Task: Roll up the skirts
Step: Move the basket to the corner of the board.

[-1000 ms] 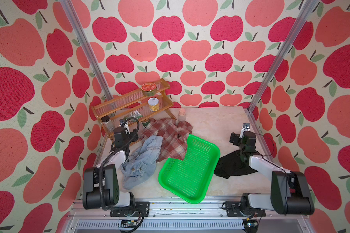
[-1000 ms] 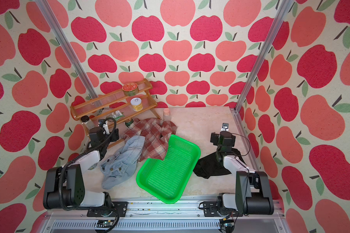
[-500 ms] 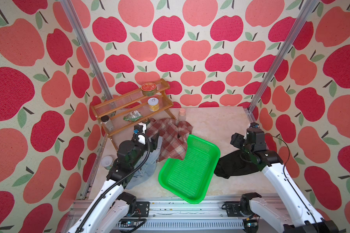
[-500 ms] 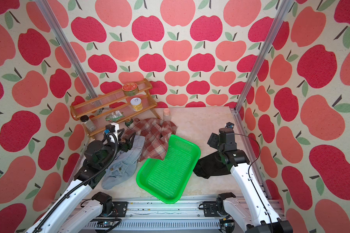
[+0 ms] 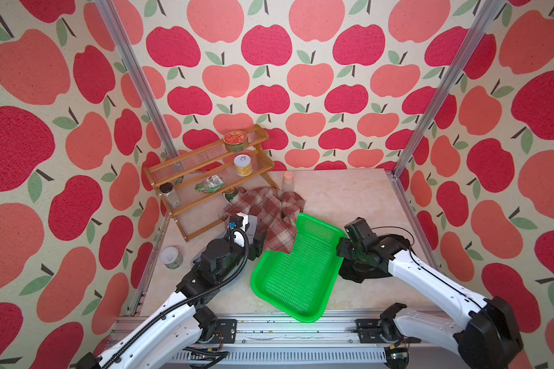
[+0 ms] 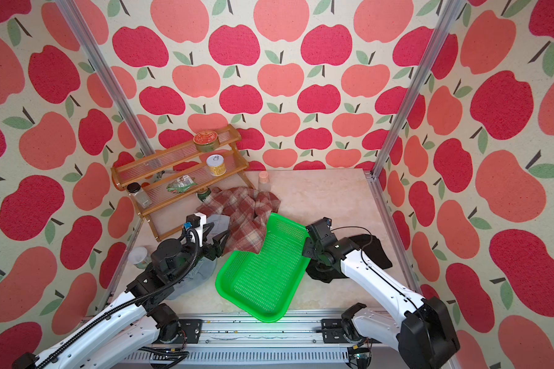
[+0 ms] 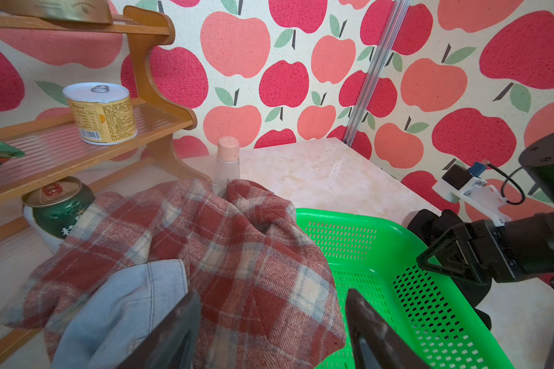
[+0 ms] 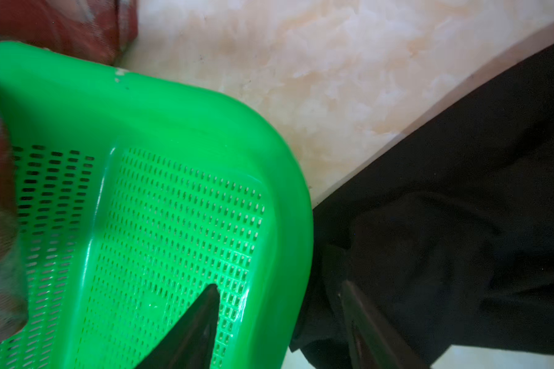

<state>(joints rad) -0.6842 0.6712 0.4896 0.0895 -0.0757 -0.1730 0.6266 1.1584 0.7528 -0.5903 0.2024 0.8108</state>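
The walls (image 5: pixel 269 48) have a cream woven ground printed with large crimson and coral-pink apples, each with a sage-green leaf and a dark brown stem. The tabletop (image 5: pixel 343 195) is pale cream marbled with peach. At the far left, the rack (image 7: pixel 144 64) is honey-brown wood. On it, the round tin (image 5: pixel 235 140) has an orange-red patterned lid and the can (image 7: pixel 103 118) has a yellow label and silver top. The plaid skirt (image 5: pixel 269 207) is red-brown checked with cream. The denim skirt (image 7: pixel 125 306) is washed light blue, and the black skirt (image 8: pixel 461 223), on the right, is plain black. The basket (image 5: pixel 295 278) is bright green, pierced with rows of small slots. The left arm (image 5: pixel 160 322) and right arm (image 5: pixel 429 281) are white with black joints
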